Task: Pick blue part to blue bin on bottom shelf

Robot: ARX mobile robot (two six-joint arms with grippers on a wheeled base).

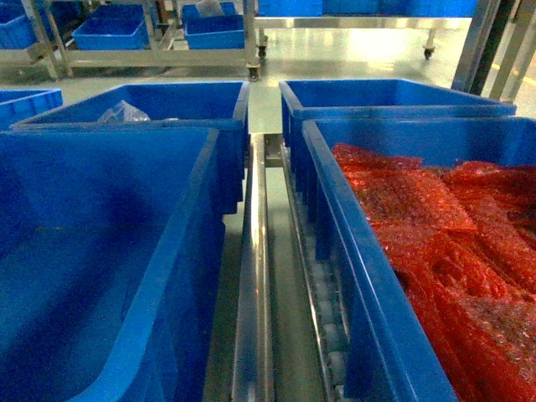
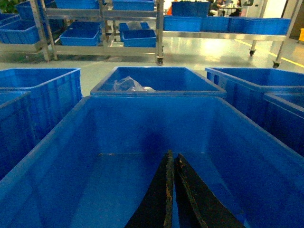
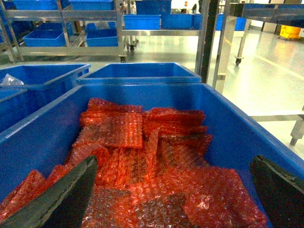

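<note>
- On the head camera I see two rows of blue bins with a steel roller track (image 1: 322, 301) running between them; neither arm shows in this view.
- My left gripper (image 2: 173, 164) hangs inside the near left bin (image 2: 42, 161), its two black fingers pressed together at the tips with nothing between them.
- That bin's floor has a blue part on it, partly hidden behind the fingers in the left wrist view.
- The bin behind it (image 2: 156, 90) holds a crumpled clear plastic bag (image 2: 129, 84).
- My right gripper (image 3: 173, 164) sits over the near right bin (image 3: 228, 118), fingers spread wide to either edge of the frame, holding nothing.
- That bin is heaped with red bubble-wrap pouches (image 3: 142, 161), overlapping and filling the floor.
- Racks with more blue bins (image 1: 109, 33) stand across the shiny floor.
</note>
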